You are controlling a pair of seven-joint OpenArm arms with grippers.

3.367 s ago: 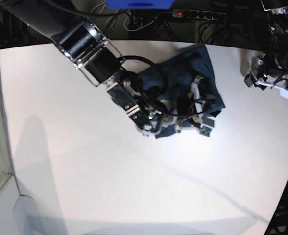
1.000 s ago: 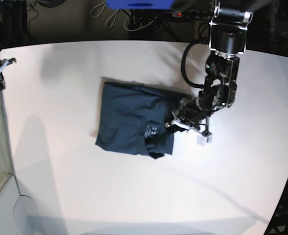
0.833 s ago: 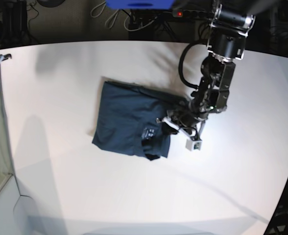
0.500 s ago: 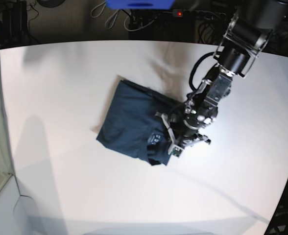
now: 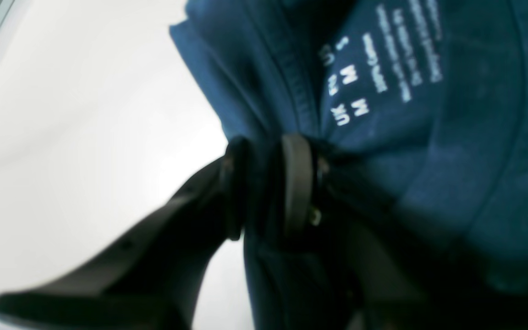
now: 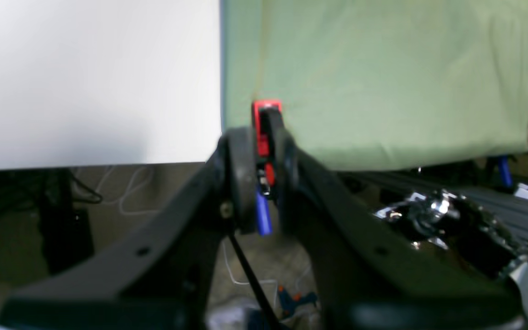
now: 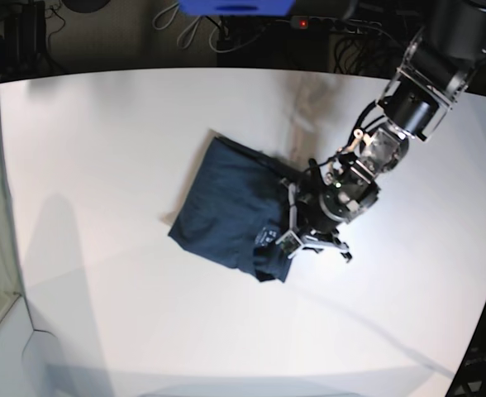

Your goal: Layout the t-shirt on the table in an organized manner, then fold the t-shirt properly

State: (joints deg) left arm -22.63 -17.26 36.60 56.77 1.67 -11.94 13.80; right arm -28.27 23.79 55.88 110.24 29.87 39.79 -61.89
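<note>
The dark navy t-shirt (image 7: 226, 198) lies folded into a tilted rectangle on the white table (image 7: 102, 165), near its middle. My left gripper (image 7: 286, 241) sits at the shirt's lower right corner beside the neck label (image 7: 265, 240). In the left wrist view the left gripper (image 5: 264, 183) is shut on a fold of the t-shirt (image 5: 429, 137), just below the printed label (image 5: 374, 68). The right gripper (image 6: 261, 178) shows only in its own wrist view. It is off the table (image 6: 85, 82), shut, with nothing held.
A power strip (image 7: 334, 25) and cables lie behind the table's curved far edge. Beside the table corner hangs a green sheet (image 6: 383, 68) held by a red clamp (image 6: 264, 119). The left arm (image 7: 408, 99) reaches in from the upper right.
The left gripper has moved slightly right while holding the collar end, turning the shirt clockwise and shifting it slightly right. The right arm has left the base view at the left edge.
</note>
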